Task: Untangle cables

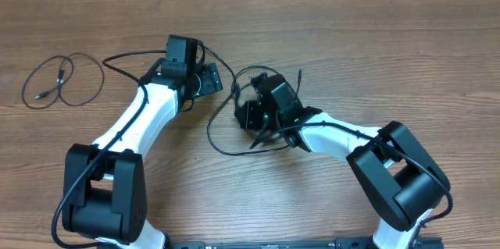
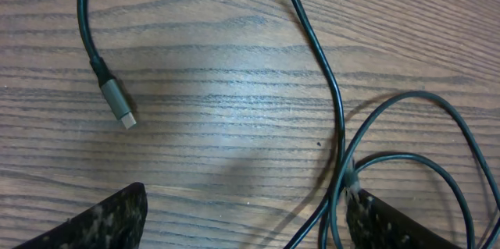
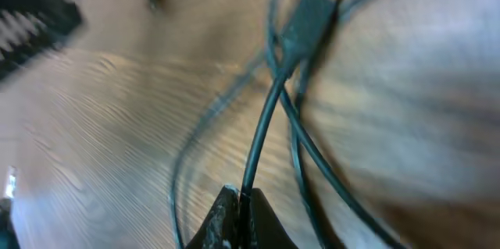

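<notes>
Left arm (image 1: pixel 144 120) runs up and right from its base at the near-left corner, wrist low over the bench (image 1: pixel 375 38). Left fingers (image 2: pixel 101 222) are spread wide and hold nothing. A grey-tipped plug (image 2: pixel 117 110) lies on bare wood ahead of them, apart from both. A cable strand (image 2: pixel 337 116) passes just beside one finger; cannot tell if it touches.

Right arm (image 1: pixel 344 136) stretches left from the near-right base, wrist rolled over. Right fingers (image 3: pixel 234 218) are pinched narrow on the blue-plug cable (image 3: pixel 269 101), which leads up to its plug; that view is blurred.

Tangled cables (image 1: pixel 223 136) sit mid-bench between the two wrists, with loops around the right one. A separate looped cable (image 1: pixel 62 81) lies far left, well apart from both arms.

Open wood along the far side and far right. The near edge is taken up by the arm bases.
</notes>
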You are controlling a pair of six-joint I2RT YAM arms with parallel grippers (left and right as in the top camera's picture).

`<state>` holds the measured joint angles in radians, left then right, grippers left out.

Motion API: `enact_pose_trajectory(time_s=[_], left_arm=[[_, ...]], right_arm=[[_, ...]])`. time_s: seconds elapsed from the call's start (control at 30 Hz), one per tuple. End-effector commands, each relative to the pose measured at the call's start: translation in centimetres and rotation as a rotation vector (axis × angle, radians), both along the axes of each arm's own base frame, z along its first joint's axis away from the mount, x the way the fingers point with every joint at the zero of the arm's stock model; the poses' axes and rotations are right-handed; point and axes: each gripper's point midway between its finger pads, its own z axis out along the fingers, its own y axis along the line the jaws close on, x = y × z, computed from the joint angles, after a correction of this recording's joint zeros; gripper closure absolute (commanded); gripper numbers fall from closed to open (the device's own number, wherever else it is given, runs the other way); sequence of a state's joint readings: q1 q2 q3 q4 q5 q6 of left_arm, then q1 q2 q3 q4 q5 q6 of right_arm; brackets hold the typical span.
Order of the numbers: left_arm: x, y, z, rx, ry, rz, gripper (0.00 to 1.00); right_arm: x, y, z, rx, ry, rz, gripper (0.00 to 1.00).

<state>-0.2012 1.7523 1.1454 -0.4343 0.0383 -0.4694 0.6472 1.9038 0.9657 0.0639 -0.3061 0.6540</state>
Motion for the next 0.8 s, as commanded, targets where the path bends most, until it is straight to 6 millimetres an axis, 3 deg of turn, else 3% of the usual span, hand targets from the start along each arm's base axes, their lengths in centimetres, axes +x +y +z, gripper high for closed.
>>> enact_pose_trajectory(time_s=[0.0, 0.17, 0.23, 0.37, 0.6, 0.7, 0.77], left_arm=[[-0.1, -0.2, -0.1, -0.011, 0.004, -0.005, 0.18], [-0.1, -0.2, -0.1, -0.010, 0.005, -0.005, 0.18], [-0.1, -0.2, -0.1, -0.010, 0.005, -0.005, 0.18], [-0.1, -0.2, -0.1, -0.010, 0.005, -0.005, 0.17], [0.0, -0.2, -0.1, -0.011, 0.003, -0.005, 0.17], [0.0, -0.2, -0.1, -0.011, 0.003, -0.005, 0.16], [0.0, -0.2, -0.1, -0.011, 0.003, -0.005, 0.16]], right_arm=[[-1.7, 0.8, 0.1, -0.008, 0.025, 0.041, 0.96], [-2.6, 0.5, -0.5, -0.033, 0.062, 0.050, 0.96], [-3.4, 1.2, -0.1, 0.010, 0.086, 0.094, 0.96], [-5.1, 3.8, 3.2, 0.185, 0.050, 0.301, 0.96], [-3.7, 3.2, 7.0, 0.252, -0.030, 0.291, 0.96], [-3.7, 3.2, 7.0, 0.248, -0.033, 0.297, 0.96], [-4.1, 2.6, 5.9, 0.197, -0.028, 0.306, 0.96]])
